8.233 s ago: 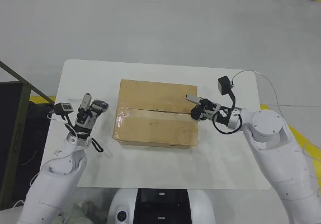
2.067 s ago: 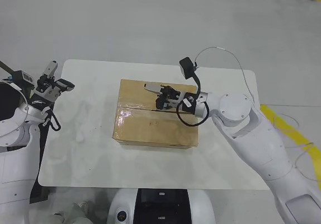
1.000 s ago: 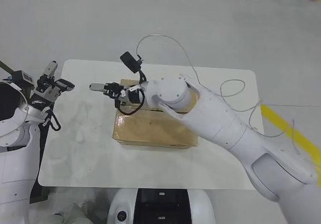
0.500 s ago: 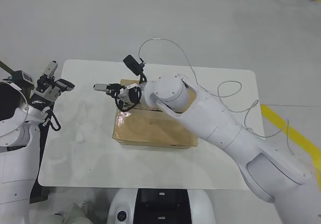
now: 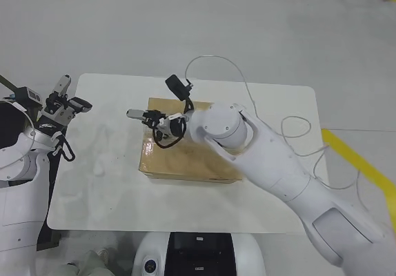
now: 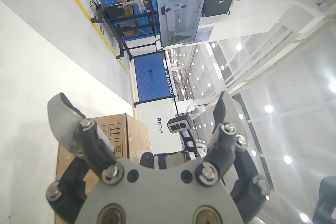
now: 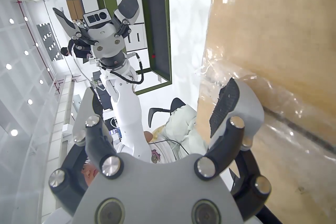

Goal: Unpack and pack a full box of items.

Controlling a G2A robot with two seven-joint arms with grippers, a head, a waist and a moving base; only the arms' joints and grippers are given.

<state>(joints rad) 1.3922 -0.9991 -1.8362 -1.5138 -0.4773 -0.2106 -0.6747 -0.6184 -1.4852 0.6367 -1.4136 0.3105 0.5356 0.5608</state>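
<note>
A closed cardboard box [image 5: 198,148] sits mid-table, its top seam sealed with clear tape [image 7: 288,109]. My right gripper [image 5: 137,114] hovers at the box's left end, level with the seam. It is open and holds nothing [image 7: 157,104], and one pad [image 7: 225,104] is close to the taped corner of the box [image 7: 275,12]. My left gripper [image 5: 70,100] is raised over the table's far left corner, well away from the box. In its wrist view it is open and empty [image 6: 143,104], with the box [image 6: 123,135] beyond it.
The white table [image 5: 101,193] has bare surface left of and in front of the box. A dark green-framed rack [image 5: 5,172] stands off the table's left edge. The right arm's cable [image 5: 219,62] loops above the box's far side.
The right gripper swept leftward along the box top, past its left end, then drew back slightly to that end. The left arm withdrew from beside the box to the far left corner and has held still.
</note>
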